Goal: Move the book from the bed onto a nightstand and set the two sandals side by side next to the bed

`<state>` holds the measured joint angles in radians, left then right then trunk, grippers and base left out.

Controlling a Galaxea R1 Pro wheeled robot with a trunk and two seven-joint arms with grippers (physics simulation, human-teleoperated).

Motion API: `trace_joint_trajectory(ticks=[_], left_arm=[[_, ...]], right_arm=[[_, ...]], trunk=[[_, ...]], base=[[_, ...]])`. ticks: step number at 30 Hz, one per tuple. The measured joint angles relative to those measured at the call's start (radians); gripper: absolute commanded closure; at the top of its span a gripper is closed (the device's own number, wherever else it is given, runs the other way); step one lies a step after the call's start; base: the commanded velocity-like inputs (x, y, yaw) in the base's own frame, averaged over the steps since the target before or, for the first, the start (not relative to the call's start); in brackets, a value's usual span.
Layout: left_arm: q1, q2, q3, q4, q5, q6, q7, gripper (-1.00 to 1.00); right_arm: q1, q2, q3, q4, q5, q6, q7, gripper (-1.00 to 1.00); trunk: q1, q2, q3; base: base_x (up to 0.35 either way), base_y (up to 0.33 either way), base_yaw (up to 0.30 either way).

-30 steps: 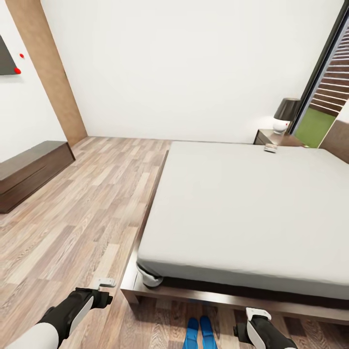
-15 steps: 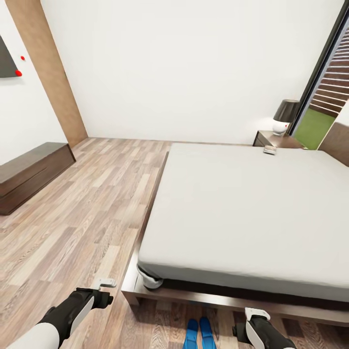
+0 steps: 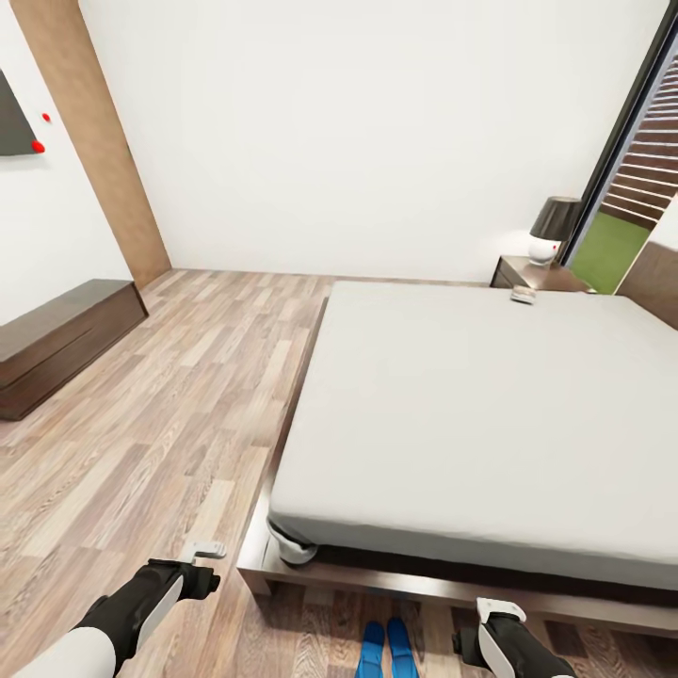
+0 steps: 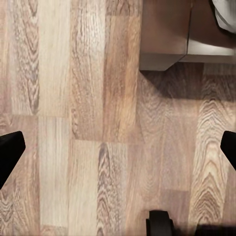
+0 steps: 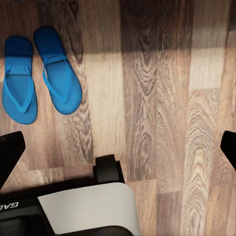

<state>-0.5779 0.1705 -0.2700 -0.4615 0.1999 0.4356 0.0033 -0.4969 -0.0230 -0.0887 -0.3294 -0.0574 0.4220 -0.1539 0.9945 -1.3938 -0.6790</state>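
Light wood-plank floor [image 3: 179, 395] runs along the big low bed with the pale grey mattress [image 3: 471, 414] and dark brown base. Small thin book [image 3: 524, 295] lies at the mattress's far edge, near the dark-brown nightstand [image 3: 532, 274] with the lamp; too small to read its cover. It's probably light and stiff-ish, so I'd pinch an overhanging edge. Two bright blue flip-flops [image 5: 39, 73] lie side by side on the floor at the bed's foot. Left gripper [image 4: 118, 147] and right gripper [image 5: 118, 147] both spread wide, empty.
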Motion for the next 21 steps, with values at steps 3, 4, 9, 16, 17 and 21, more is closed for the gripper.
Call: trace_joint_trajectory(ticks=[3,4,9,16,17,21], left_arm=[[0.0,0.0,0.0,0.0,0.0,0.0,0.0,-1.0],[0.0,0.0,0.0,0.0,0.0,0.0,0.0,-1.0],[0.0,-0.001,-0.004,0.0,0.0,0.0,-0.001,-1.0],[0.0,-0.001,-0.01,0.019,-0.001,-0.011,0.0,-1.0],[0.0,-0.001,-0.01,0.034,0.0,-0.02,0.0,-1.0],[0.0,0.0,-0.011,0.123,0.001,-0.077,-0.006,-1.0]], right_arm=[[0.0,0.001,0.0,0.0,0.0,0.0,0.0,-1.0],[0.0,0.001,0.0,0.0,0.0,0.0,0.0,-1.0],[0.0,0.001,0.0,0.0,0.001,0.001,0.0,-1.0],[0.004,-0.002,-0.001,0.006,0.001,0.0,-0.001,-1.0],[0.01,-0.002,-0.001,0.009,0.001,0.0,-0.001,-1.0],[0.05,-0.005,-0.003,0.016,0.001,-0.002,0.0,-1.0]], trunk=[[-0.012,0.021,0.009],[-0.015,0.028,0.013],[-0.035,0.063,0.028],[-0.061,0.112,0.05],[-0.065,0.119,0.053],[-0.081,0.147,0.066]], base=[[0.0,0.0,0.0],[0.0,0.0,0.0],[0.0,0.0,0.0],[0.0,0.0,0.0],[0.0,0.0,0.0],[0.0,0.0,0.0]])
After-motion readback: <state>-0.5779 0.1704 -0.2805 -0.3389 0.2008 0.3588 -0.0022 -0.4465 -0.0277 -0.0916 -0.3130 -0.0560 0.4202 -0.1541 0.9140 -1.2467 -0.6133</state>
